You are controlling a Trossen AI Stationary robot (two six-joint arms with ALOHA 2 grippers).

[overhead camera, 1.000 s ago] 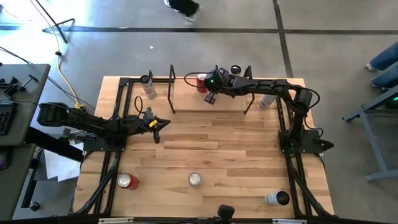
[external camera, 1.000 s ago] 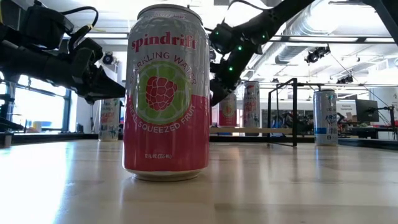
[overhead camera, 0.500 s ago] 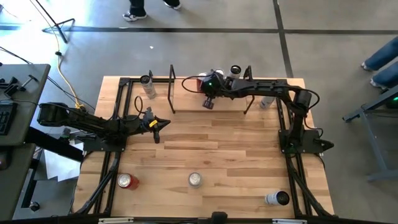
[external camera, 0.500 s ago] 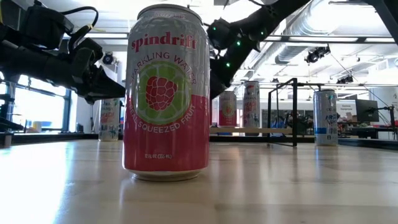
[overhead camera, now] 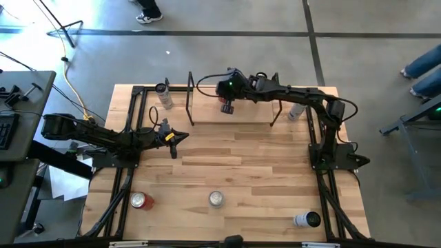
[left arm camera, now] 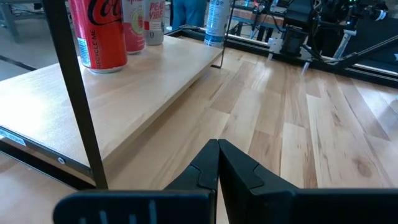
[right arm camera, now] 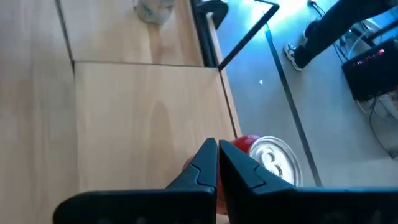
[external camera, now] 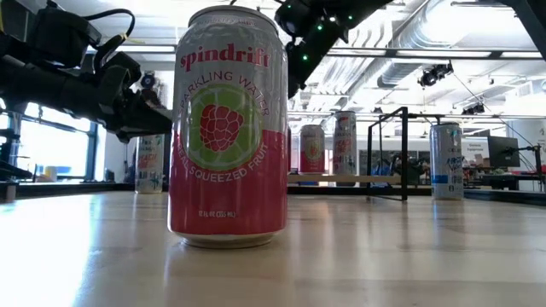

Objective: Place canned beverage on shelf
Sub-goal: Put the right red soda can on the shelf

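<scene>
The shelf [overhead camera: 234,114] is a light-wood board between two black end frames at the table's far side. A red cola can [left arm camera: 96,34] and two more cans [external camera: 311,153] stand upright on it. My right gripper [right arm camera: 216,163] is shut and empty, above the shelf board and beside the red can's top [right arm camera: 273,158]; in the high view it [overhead camera: 227,107] hangs over the board's left part. My left gripper [overhead camera: 173,138] is shut and empty, waiting above the table left of the shelf.
A pink raspberry can [external camera: 229,128] stands near the table's near edge, with a red can [overhead camera: 141,200] and a white can [overhead camera: 306,220] to either side. One can [overhead camera: 163,93] stands left of the shelf, another [overhead camera: 296,110] right of it.
My right gripper has risen above the shelf and drifted a little toward the table's left and far edge. The cans on the shelf stand as before. My left arm has kept still.
</scene>
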